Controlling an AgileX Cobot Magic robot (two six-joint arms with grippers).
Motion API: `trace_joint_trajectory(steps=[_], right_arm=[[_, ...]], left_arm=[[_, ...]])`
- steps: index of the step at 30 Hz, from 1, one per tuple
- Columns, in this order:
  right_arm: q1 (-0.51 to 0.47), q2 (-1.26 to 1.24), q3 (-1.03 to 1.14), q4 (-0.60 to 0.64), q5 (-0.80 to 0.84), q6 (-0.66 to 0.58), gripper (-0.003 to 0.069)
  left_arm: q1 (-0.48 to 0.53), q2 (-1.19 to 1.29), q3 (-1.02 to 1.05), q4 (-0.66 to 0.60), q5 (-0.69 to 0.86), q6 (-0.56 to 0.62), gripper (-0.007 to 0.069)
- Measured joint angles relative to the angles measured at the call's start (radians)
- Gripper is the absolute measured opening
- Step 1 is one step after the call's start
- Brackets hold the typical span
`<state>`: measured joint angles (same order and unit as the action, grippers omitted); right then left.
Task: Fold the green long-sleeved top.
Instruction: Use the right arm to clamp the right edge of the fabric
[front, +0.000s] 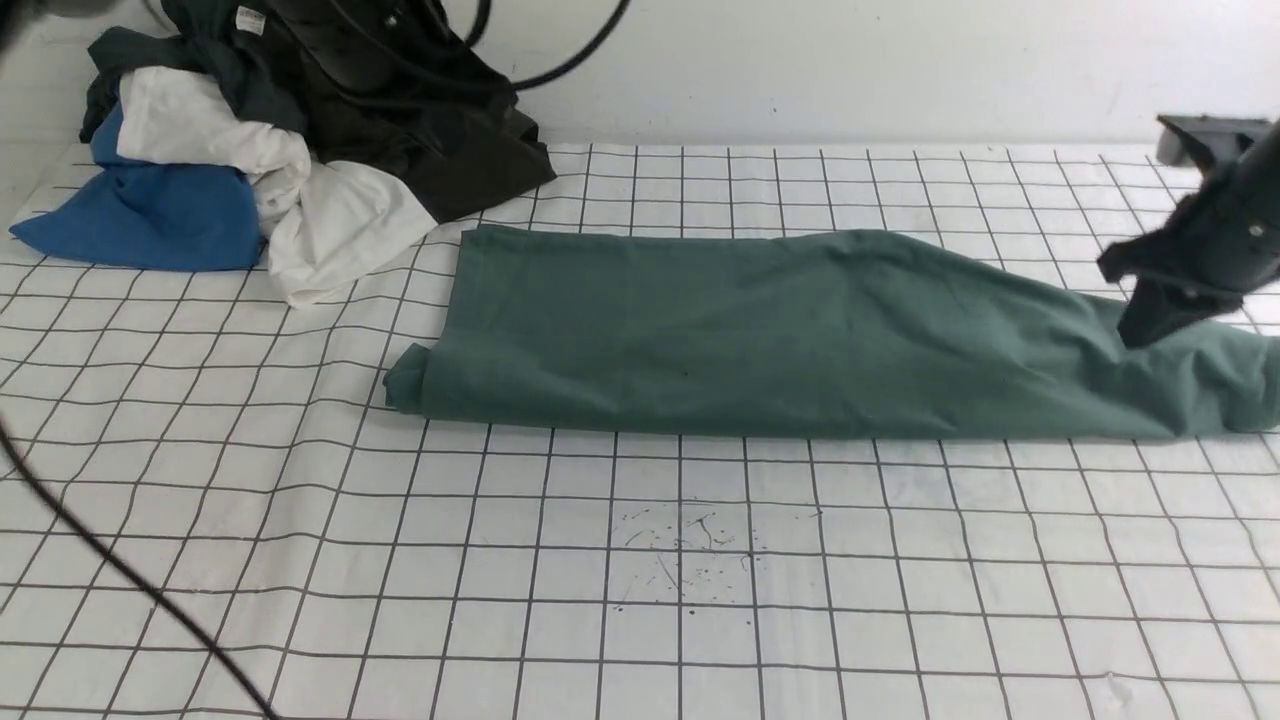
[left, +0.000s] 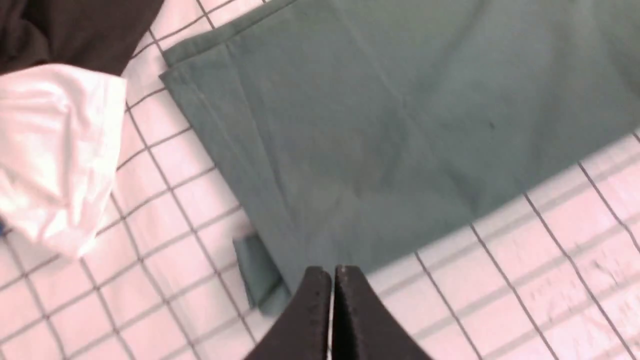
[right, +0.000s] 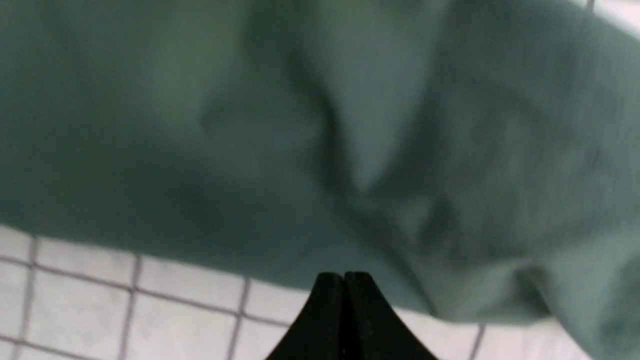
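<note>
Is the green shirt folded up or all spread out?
Partly folded: the green long-sleeved top lies as one long band, no sleeves showing, with stacked layers visible at its left end.

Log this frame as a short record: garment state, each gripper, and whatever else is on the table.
garment: green long-sleeved top, folded into a long band lying across the table
left gripper: shut, empty, by the band's left end
right gripper: shut, no cloth seen between the jaws, at the band's right end
other: pile of clothes, far left corner
remaining: crosswise fold not yet done
</note>
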<state>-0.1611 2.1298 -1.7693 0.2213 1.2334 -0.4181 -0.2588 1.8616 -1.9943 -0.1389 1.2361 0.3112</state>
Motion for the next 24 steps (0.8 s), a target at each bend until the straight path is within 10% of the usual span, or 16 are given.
trace_joint_trajectory(steps=[8,17,24], right_arm=[[-0.143,0.031,0.077,-0.204,-0.308,0.238,-0.0010],[-0.173,-0.017,0.022,-0.169,-0.222,0.311,-0.0006],[-0.173,-0.008,0.011,-0.091,-0.198,0.292,0.0174]], left_arm=[[0.000,-0.297,0.389,0.014,-0.046,0.014,-0.0008],[0.000,-0.544,0.653,0.211,-0.068,-0.140,-0.0008],[0.000,-0.738,0.904,0.447,-0.115,-0.342,-0.0008]])
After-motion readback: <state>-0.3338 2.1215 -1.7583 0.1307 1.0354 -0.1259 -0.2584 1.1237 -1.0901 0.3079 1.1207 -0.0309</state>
